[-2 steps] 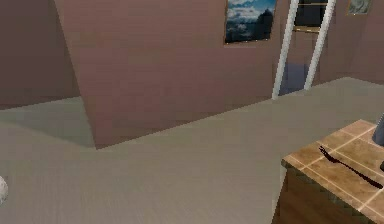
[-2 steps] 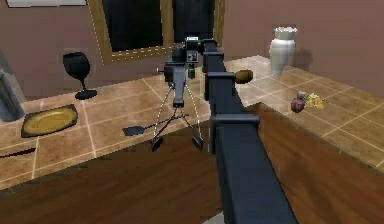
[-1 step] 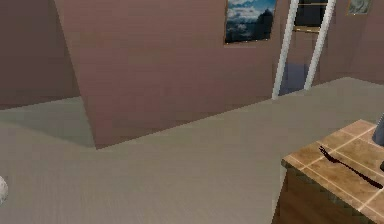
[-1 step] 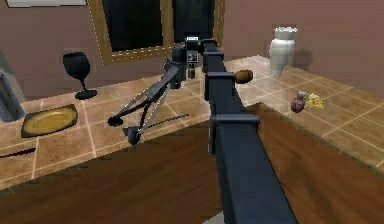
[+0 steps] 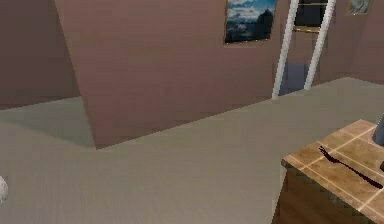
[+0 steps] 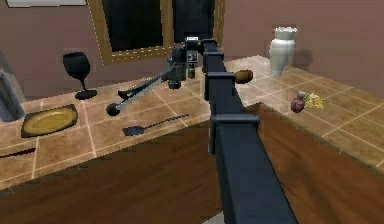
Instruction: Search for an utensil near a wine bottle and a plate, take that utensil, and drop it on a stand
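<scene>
In the arm side view we see a tiled brown desk (image 6: 330, 115) running along a wall with a dark window (image 6: 160, 25) behind it. The dark square arm (image 6: 235, 140) rises from the bottom edge and reaches over the desk toward its back edge. At its far end sits the claw (image 6: 178, 72), near the middle of the back edge.

The claw's long fingers, with dark rounded tips, slant down toward the desk's left part. They have the desktop behind them, so we cannot tell whether the claw holds anything, nor how its fingers (image 6: 172, 80) are set.

A dark spatula (image 6: 155, 125) lies flat close to the front edge, just left of the arm. Farther left, a golden plate (image 6: 48, 120) rests well back from the front edge, with a dark wine glass (image 6: 78, 70) upright behind it near the back edge. A tall grey thing (image 6: 8, 95) stands at the far left, cut off.

Right of the arm we see a small brown lump (image 6: 243, 76), a white vase (image 6: 283, 48) at the back edge, and a small reddish thing (image 6: 298, 103).

In the forward view a corner of the desk shows at the lower right, with a thin dark thing (image 5: 345, 160) lying on it. Beyond are beige floor (image 5: 180, 160), a painting (image 5: 250, 20) on the wall and a white-framed doorway (image 5: 300, 50).
</scene>
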Robot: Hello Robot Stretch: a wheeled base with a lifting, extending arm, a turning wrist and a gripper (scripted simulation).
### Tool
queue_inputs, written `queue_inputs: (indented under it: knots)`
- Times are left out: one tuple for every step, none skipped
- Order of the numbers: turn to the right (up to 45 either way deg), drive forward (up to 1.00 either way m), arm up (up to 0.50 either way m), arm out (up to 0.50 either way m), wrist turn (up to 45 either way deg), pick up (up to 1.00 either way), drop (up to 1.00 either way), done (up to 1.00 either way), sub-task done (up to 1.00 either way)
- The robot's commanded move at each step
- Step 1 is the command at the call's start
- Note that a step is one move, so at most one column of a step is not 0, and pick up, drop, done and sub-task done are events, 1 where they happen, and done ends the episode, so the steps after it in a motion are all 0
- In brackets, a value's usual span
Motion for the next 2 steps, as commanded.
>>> queue_inputs:
  knots:
    - [0.0,0.00,0.00,0.00,33.0,0.00,0.00,0.00,0.00]
    - [0.0,0.00,-0.16,0.00,0.0,0.00,0.00,0.00,0.00]
